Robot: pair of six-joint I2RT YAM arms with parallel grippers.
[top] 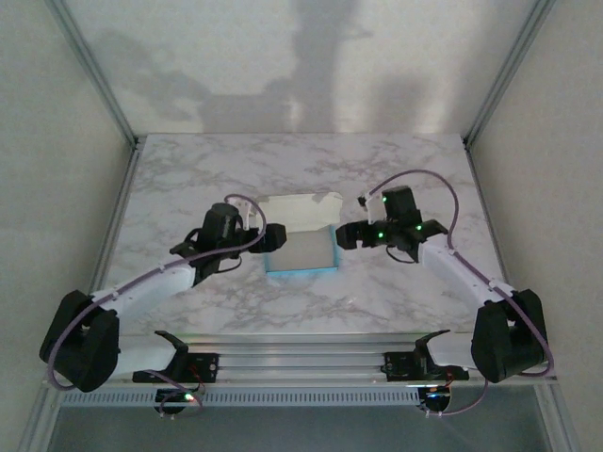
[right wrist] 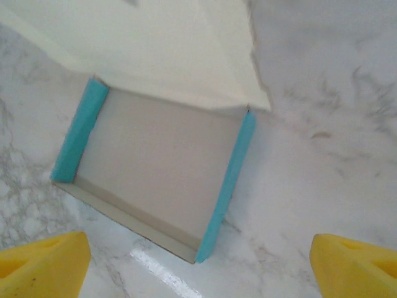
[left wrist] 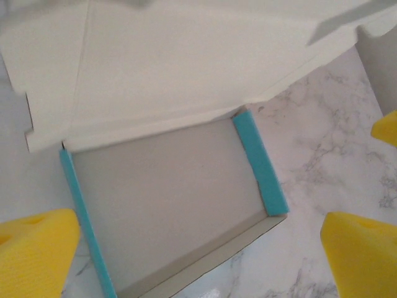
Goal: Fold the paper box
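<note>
Paper box: you have the paper box [top: 301, 250] caught squarely between your two tools on the marble tabletop [top: 188, 179], its shallow tray facing up and its turquoise side walls [left wrist: 259, 162] standing.
Left tool: the left tool [top: 273, 235] is spread wide and holds nothing. The tray lies just off its tips, toward the right arm.
Right tool: the right tool [top: 347, 235] is likewise spread and empty, with the tray just beside it, toward the left arm.
Lid flap: the off-white lid flap [top: 300, 209] is open and lies back beyond both tools, on the side away from the arm bases.
Axis: the hinge crease runs from one tool across to the other. Tray and lid together stretch away from you.
Nearer arm: there is nothing between them, since each sits at its own end wall.
Judgement: closing likely means bringing the lid back toward you over the tray.
</note>
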